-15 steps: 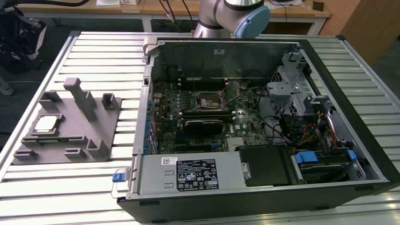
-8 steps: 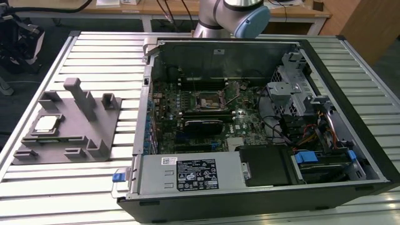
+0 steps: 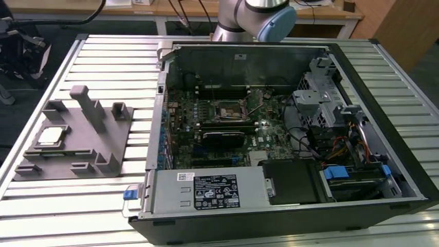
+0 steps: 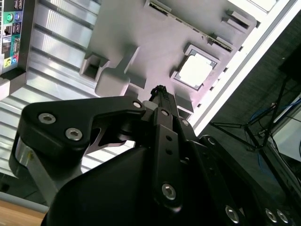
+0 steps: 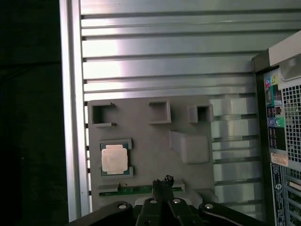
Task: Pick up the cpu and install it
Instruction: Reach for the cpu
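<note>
— Cpu (image 3: 51,135): where does it lie?

— Flat in a shallow square pocket of the grey fixture (image 3: 103,149), on the slatted bench (image 3: 110,62), at the exterior view's left of the open computer case (image 3: 240,56). I judge that the pocket's low walls are there to keep it square and metal-side up for a clean grasp.

— And the gripper (image 5: 162,181)?

— In the first wrist view it hangs above the fixture's edge, near the cpu but apart from it. Its fingertips are drawn narrow, almost together, and hold nothing.

— The socket (image 3: 230,109)?

— It sits in the middle of the board inside the case, with no chip in it as far as I can tell. No part of the installation is done.
</note>
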### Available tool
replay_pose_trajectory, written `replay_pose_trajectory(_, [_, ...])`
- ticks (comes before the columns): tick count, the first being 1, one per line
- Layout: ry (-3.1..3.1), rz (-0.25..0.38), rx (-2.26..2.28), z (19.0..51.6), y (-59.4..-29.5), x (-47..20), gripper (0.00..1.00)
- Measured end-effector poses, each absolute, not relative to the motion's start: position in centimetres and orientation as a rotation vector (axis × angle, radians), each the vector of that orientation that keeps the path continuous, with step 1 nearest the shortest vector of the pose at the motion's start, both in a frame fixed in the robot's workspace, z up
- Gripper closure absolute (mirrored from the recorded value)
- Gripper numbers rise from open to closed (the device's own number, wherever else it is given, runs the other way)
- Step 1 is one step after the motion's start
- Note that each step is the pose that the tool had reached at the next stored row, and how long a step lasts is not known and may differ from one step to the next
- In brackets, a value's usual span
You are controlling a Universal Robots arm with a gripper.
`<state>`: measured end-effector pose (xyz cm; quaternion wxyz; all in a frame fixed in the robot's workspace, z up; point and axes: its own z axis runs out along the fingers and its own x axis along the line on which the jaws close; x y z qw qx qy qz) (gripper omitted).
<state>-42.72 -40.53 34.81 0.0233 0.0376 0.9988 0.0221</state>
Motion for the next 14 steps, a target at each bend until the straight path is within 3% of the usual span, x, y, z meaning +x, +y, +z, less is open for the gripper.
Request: replay_pose_trajectory(14, [3.093, 0.068, 0.117, 32.7, -41.1, -43.0, 0.89])
